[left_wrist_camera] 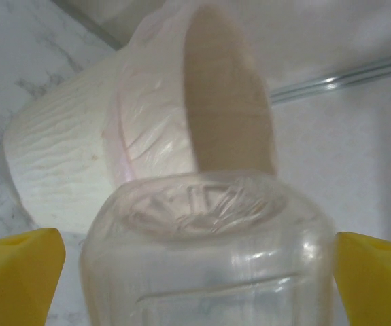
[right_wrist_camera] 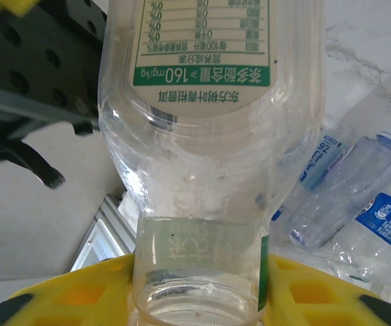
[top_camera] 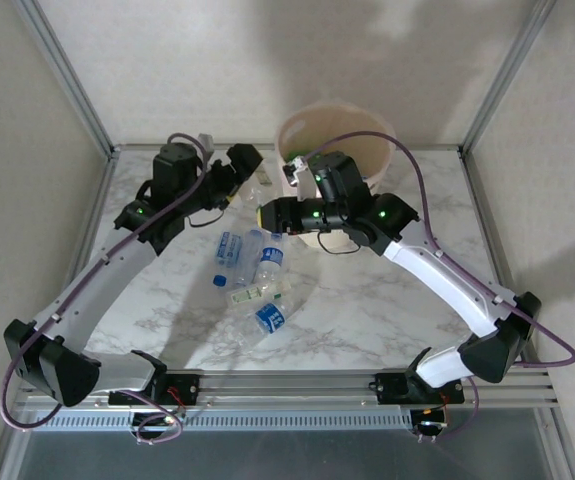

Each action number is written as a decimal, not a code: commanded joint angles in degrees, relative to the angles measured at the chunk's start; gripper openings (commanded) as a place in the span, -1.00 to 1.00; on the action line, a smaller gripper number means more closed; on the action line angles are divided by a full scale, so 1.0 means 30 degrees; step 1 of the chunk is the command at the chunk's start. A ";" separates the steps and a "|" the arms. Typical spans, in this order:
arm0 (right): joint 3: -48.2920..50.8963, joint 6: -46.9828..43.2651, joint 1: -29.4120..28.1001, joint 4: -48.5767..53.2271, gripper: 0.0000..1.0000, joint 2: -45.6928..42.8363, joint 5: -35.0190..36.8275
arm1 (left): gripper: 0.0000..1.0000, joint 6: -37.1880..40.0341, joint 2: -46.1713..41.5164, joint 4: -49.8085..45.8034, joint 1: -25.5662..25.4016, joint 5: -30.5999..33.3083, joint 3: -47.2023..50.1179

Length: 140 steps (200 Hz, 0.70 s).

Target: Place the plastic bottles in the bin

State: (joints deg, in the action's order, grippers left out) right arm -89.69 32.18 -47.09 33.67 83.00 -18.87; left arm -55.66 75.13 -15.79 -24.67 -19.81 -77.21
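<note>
Right wrist view crops the clear bottle point(right_wrist_camera: 209, 170) at top.

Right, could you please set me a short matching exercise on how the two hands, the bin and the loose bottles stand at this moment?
Things:
1. bin
2. right hand
3. left hand
4. loose bottles

States:
A. lying on the marble table, near its middle
B. closed on the neck of the green-labelled bottle
C. upright at the table's far edge, pinkish liner over its rim
D. fingers apart, either side of a clear bottle, facing the bin

Pairs: 1-C; 2-B; 3-D; 4-A
</note>
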 commanded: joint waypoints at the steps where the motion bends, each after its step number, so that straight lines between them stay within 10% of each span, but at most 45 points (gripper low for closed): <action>1: -0.1565 -0.0666 0.0224 0.0676 -0.52 0.0055 0.0917 | 0.99 0.1413 0.0402 -0.1388 0.0171 0.1742 -0.2187; 140: -1.0589 -0.1685 0.7369 0.6934 -0.55 0.3950 0.6628 | 0.87 0.4569 -0.0417 -0.5510 0.2022 0.4580 -0.1291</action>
State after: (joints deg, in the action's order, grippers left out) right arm -119.35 28.62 -27.18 50.76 91.81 -1.08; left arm -44.45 75.79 -29.47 -18.74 -8.54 -83.68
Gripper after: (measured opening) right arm 0.408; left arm 0.937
